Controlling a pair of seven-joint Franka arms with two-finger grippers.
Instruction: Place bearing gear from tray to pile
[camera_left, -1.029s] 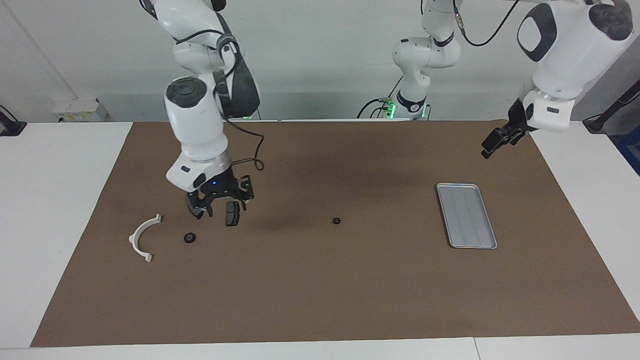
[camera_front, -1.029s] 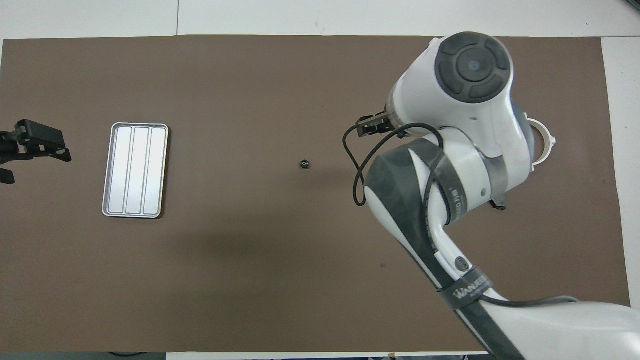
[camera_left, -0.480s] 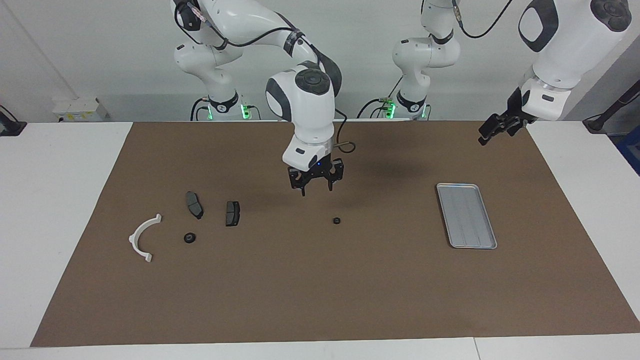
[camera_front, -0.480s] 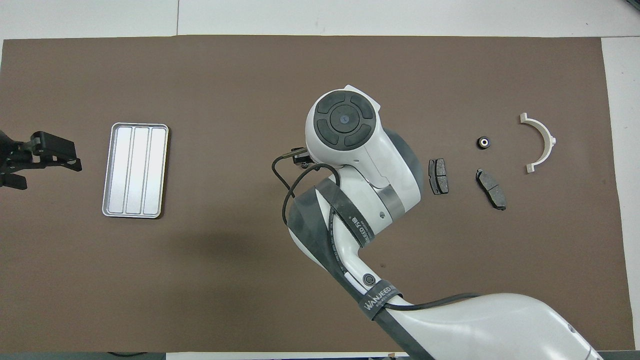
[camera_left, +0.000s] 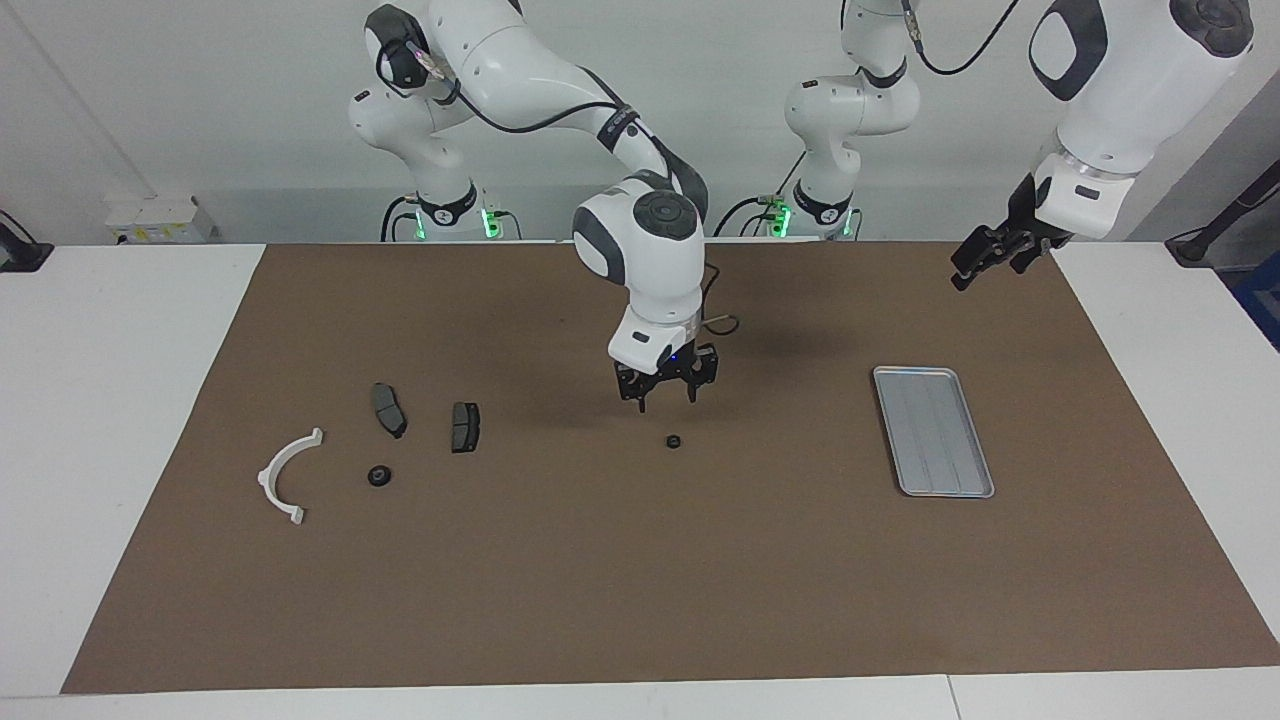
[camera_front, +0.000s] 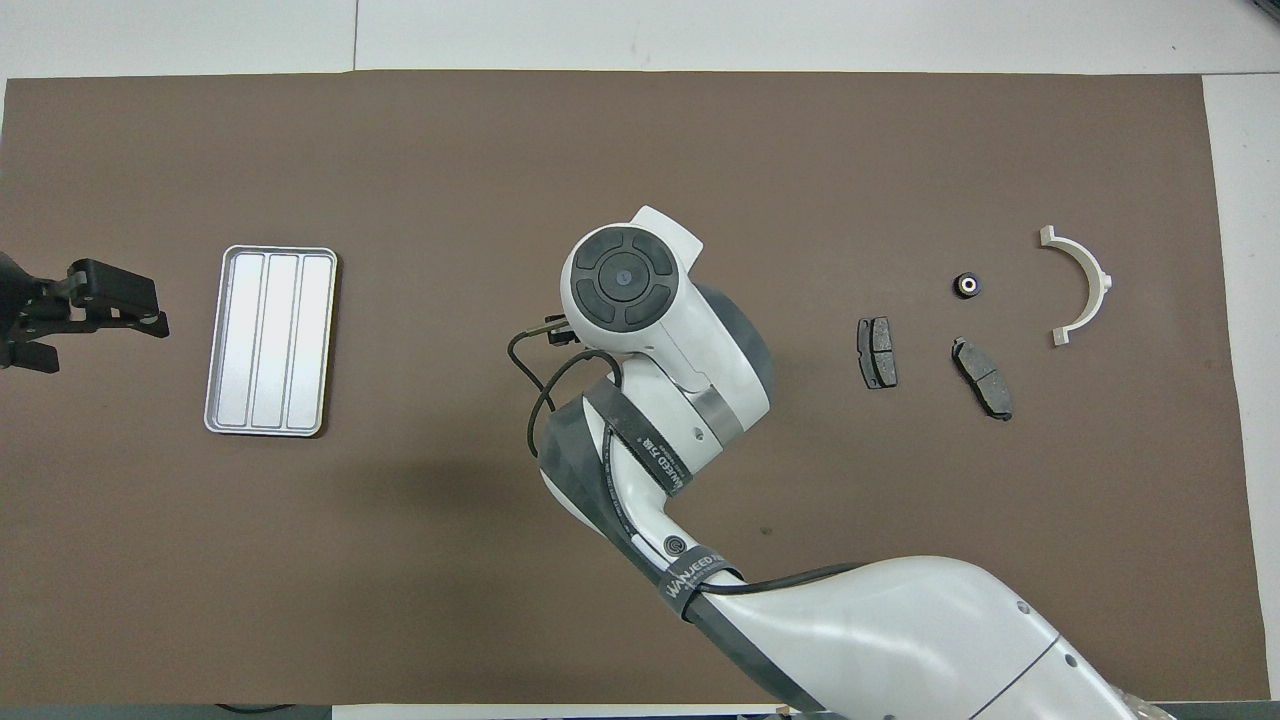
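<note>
With the tray bare, 1 bearing gear lies by the pile's bracket, another sits mid-mat under the right gripper, fingers apart and empty, while the left gripper waits spread.

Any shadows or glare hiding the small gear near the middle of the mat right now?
Facing view: the right gripper throws a soft dark shadow on the mat, nearer the robots than the small gear, which stays plainly visible. Overhead view: the right arm's body covers that gear; the tray shines bright, its ribs still visible.
</note>
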